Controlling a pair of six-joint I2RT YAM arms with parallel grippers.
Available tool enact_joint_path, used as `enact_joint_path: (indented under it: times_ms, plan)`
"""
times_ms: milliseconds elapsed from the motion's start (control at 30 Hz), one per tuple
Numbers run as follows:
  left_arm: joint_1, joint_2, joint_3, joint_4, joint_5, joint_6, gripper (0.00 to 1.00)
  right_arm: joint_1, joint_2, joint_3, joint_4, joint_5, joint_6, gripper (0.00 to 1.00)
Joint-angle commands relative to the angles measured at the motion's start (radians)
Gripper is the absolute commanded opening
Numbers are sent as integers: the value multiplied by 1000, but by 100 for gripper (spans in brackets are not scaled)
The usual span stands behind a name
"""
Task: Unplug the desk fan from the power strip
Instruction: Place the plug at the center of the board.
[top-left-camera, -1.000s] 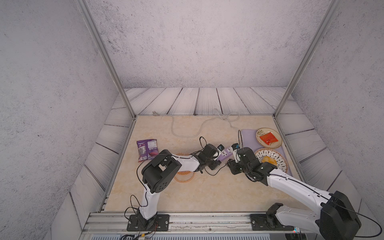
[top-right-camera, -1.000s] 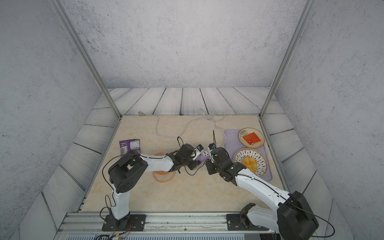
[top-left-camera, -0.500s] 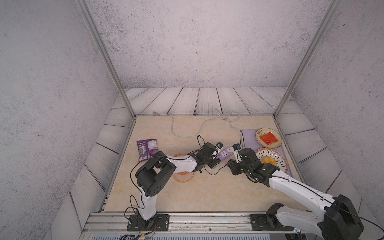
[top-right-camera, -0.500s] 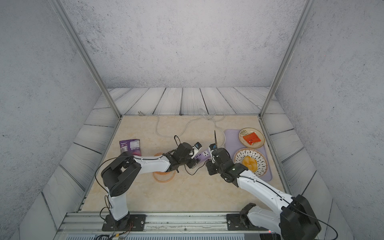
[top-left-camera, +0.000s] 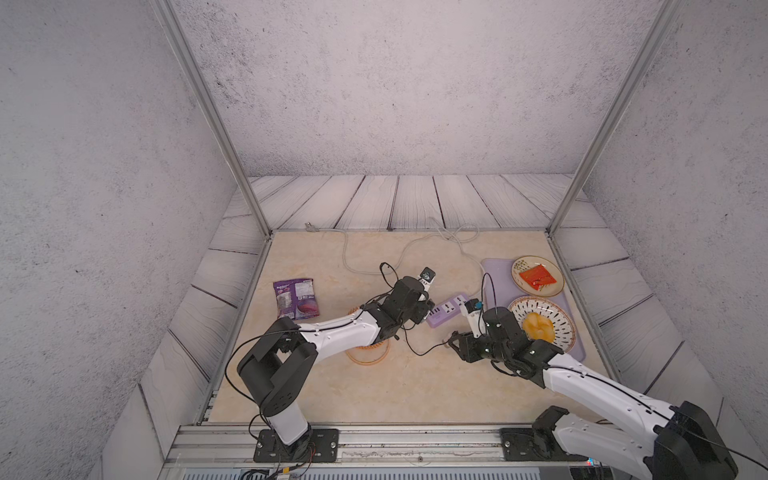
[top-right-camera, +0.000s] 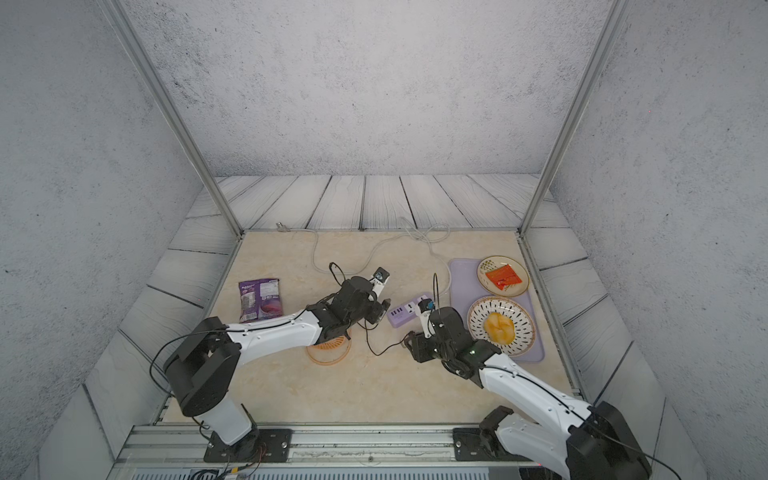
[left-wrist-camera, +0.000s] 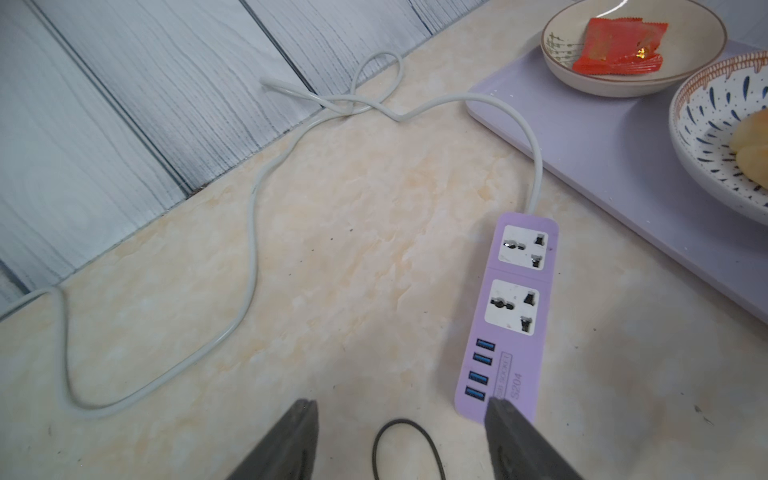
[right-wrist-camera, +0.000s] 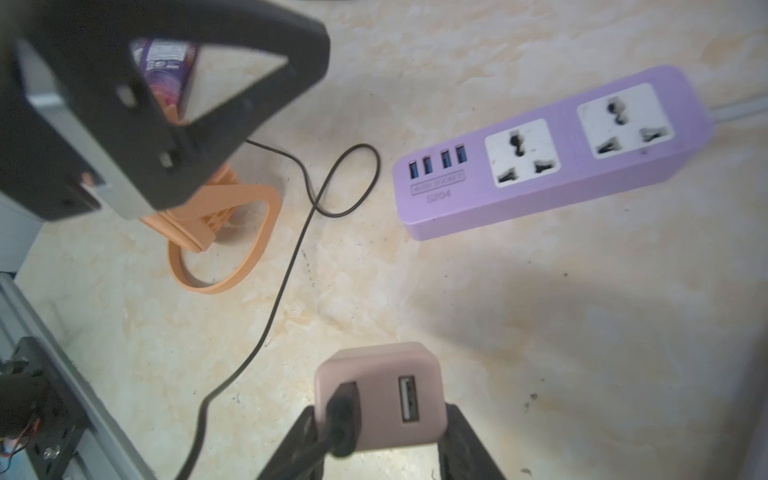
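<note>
The lavender power strip (top-left-camera: 446, 309) (top-right-camera: 409, 311) (left-wrist-camera: 515, 316) (right-wrist-camera: 548, 153) lies flat at mid-table with both white sockets empty. My right gripper (right-wrist-camera: 380, 415) (top-left-camera: 453, 343) is shut on the small beige plug (right-wrist-camera: 380, 395), held clear of the strip on its near side. A thin black cord (right-wrist-camera: 291, 266) runs from the plug to the orange desk fan (right-wrist-camera: 220, 232) (top-left-camera: 368, 353) (top-right-camera: 328, 351), which is partly hidden under my left arm. My left gripper (left-wrist-camera: 401, 405) (top-right-camera: 384, 309) is open in the air, well clear of the strip's USB end, holding nothing.
A lavender tray (top-left-camera: 498, 270) at the right carries a plate with a red packet (top-left-camera: 537, 276) and a patterned bowl of yellow food (top-left-camera: 540, 326). A purple snack bag (top-left-camera: 296, 298) lies at the left. The strip's thick grey-white cord (top-left-camera: 374, 266) loops toward the back edge.
My right gripper has drawn the plug away from the strip, toward the front. The left jaws have spread a little and lifted away from the strip's end.
</note>
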Motion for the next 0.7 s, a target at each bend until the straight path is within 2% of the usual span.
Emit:
enact_joint_path:
  times_ms: [0, 167, 667]
  plan:
    - [10, -52, -50, -46, -41, -80, 69, 8, -9, -29, 148, -96, 57, 9]
    - [10, -133, -77, -68, -21, -149, 70, 24, 29, -103, 307, -142, 98, 9]
    - [10, -292, -129, -115, 13, -217, 70, 32, 257, -189, 685, -254, 219, 10]
